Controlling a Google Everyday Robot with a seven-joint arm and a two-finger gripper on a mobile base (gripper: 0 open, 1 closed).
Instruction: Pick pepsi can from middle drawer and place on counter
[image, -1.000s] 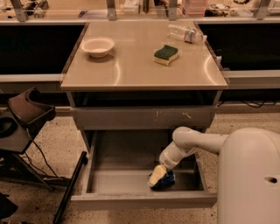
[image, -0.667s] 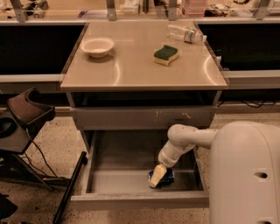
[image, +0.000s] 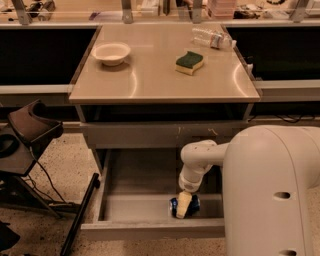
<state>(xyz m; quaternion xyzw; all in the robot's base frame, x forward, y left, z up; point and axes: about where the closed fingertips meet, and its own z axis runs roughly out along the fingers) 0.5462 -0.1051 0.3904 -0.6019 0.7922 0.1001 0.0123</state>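
The pepsi can (image: 191, 204) lies on its side on the floor of the open middle drawer (image: 135, 209), near the drawer's front right. My gripper (image: 183, 205) reaches down into the drawer and sits right over the can, with a pale finger (image: 183, 204) across its front. The arm's white body fills the lower right and hides the drawer's right part. The beige counter (image: 155, 75) caps the cabinet above.
On the counter stand a white bowl (image: 111, 52), a green and yellow sponge (image: 189, 62) and a clear plastic bottle (image: 213, 38). A taller grey drawer front with pale scratches (image: 165, 134) sits above the open drawer. A dark chair (image: 30, 135) stands at the left.
The arm's white body has grown larger in view and covers more of the right side. The gripper stays at the can, its fingers shifted slightly right toward the drawer front.
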